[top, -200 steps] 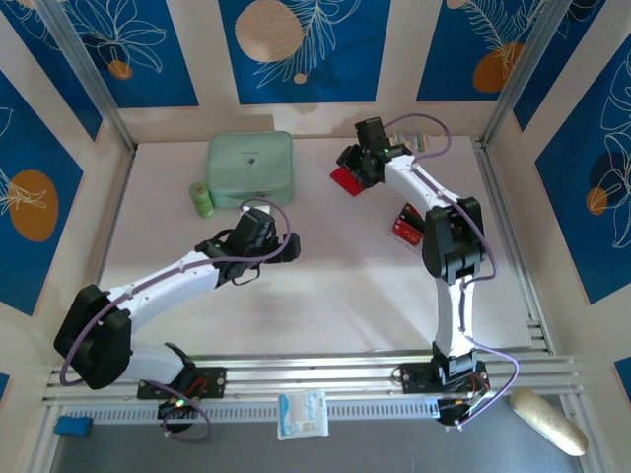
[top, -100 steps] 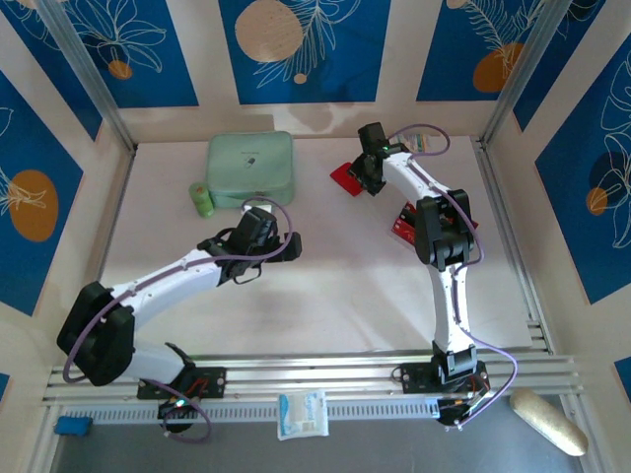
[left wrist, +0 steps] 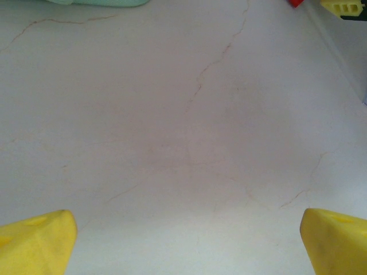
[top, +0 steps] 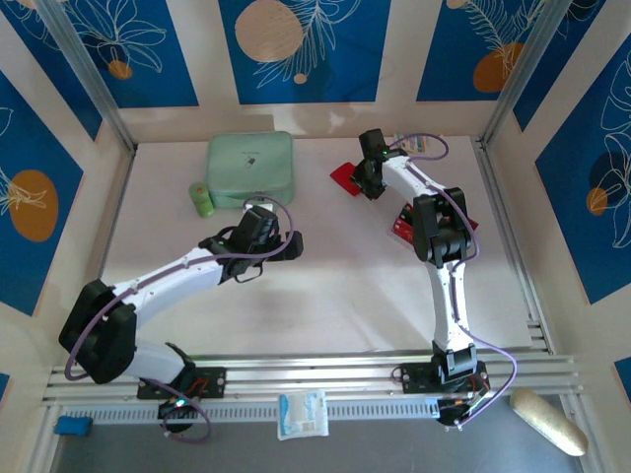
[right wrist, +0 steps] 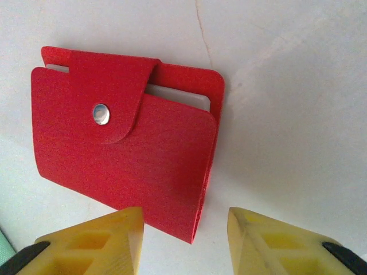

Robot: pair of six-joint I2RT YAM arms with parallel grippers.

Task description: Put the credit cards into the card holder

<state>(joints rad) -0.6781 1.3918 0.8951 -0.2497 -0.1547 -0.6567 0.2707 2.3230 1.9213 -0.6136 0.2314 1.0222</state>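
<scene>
This is a robotics lab, set up as a small test cell rather than a room anyone lives or works in. A bare white table (top: 325, 296) is boxed in on three sides by beige boards hung with printed blue leaf panels (top: 296, 49) and framed by slanting aluminium corner posts (top: 89, 74). Along the near edge runs a slotted aluminium rail (top: 315, 372), and bolted to it stand two white-and-black robot arms, the left arm (top: 168, 281) and the right arm (top: 449, 296)
</scene>
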